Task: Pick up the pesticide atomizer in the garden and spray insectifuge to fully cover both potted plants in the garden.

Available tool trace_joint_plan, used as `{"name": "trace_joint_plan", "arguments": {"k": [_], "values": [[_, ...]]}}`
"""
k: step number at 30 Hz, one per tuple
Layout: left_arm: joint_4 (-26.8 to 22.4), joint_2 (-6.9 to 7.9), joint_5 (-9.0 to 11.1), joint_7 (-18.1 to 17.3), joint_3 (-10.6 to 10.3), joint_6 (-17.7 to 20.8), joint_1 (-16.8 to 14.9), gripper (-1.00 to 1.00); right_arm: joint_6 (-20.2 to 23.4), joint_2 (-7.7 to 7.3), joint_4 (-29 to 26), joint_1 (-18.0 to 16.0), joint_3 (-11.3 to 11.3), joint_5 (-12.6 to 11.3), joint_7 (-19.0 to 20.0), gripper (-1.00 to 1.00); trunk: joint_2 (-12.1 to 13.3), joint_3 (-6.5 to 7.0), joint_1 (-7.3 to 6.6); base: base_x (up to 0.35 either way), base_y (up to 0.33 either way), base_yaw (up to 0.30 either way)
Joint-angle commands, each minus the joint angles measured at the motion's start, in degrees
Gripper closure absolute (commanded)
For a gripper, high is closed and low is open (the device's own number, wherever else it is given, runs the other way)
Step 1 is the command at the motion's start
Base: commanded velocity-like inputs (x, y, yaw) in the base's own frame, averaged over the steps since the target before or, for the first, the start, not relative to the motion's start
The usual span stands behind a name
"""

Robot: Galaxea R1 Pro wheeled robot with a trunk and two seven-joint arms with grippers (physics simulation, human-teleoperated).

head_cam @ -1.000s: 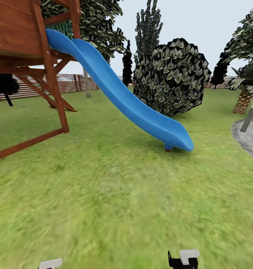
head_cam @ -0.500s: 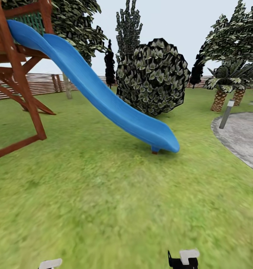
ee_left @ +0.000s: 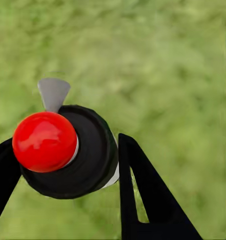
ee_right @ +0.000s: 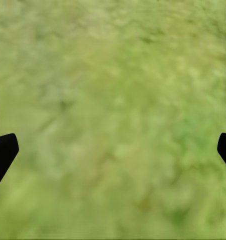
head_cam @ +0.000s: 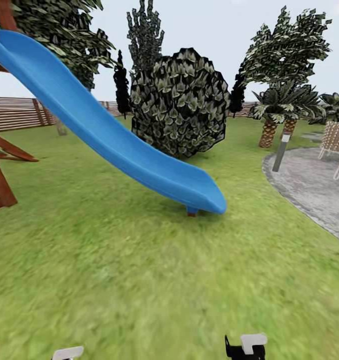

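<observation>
Transit step, judged from the pictures: the robot is crossing the lawn (head_cam: 139, 280) with the spray bottle in hand, and spraying is not yet begun.

Left claw (ee_left: 63, 160): clamped on the spray bottle (ee_left: 68, 152). In the left wrist view the bottle is seen end-on, as a dark round body with a red cap and a small grey nozzle tab, seated between the two black fingers (ee_left: 143, 195) over blurred grass.

Right claw (ee_right: 113, 150): fingers apart, with one black tip at each side edge of the right wrist view and nothing but grass between them.

Head view, layout:
- Blue slide (head_cam: 109, 145) runs from the upper left down to the centre of the frame.
- Round dark bush (head_cam: 179, 102) stands behind the slide's lower end.
- Palm (head_cam: 272, 117) stands at the right, in front of a leafy tree.
- Grey lamp post (head_cam: 280, 152) stands at the near edge of the stone patio (head_cam: 309, 190), which occupies the right edge of the frame.
- Pale lattice chairs (head_cam: 334, 140) stand at the far right on the patio.
- Brown slat fence (head_cam: 14, 114) closes the far left.

The two potted plants cannot be made out among these things.

Next move, as a judgement: turn and drive toward the patio side at the right, bring the low pots into the head view, then aim the nozzle at the first plant. Keep the left clamp firm during travel.
</observation>
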Motion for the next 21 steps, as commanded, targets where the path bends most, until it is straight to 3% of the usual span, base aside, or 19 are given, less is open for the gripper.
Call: {"name": "trace_joint_plan", "arguments": {"k": [1,18,21], "values": [[0.05,0.02,-0.60,0.08,0.43,-0.21,-0.03,1.00,-0.06,0.01,0.07,-0.05,-0.02,0.61,-0.51,-1.00,-0.02,-0.06,0.06,0.685,0.000,-0.264],[0.05,0.07,-0.61,0.08,0.43,-0.21,0.05,1.00,-0.06,0.09,0.07,-0.05,-0.02,0.61,-0.53,-1.00,-0.02,-0.06,0.06,0.687,0.000,-0.283],[0.05,0.07,-0.61,0.08,0.43,-0.19,0.03,1.00,-0.06,0.09,0.07,-0.05,-0.02,0.61,-0.53,-1.00,-0.02,-0.06,0.06,0.337,-0.039,-0.300]]}}
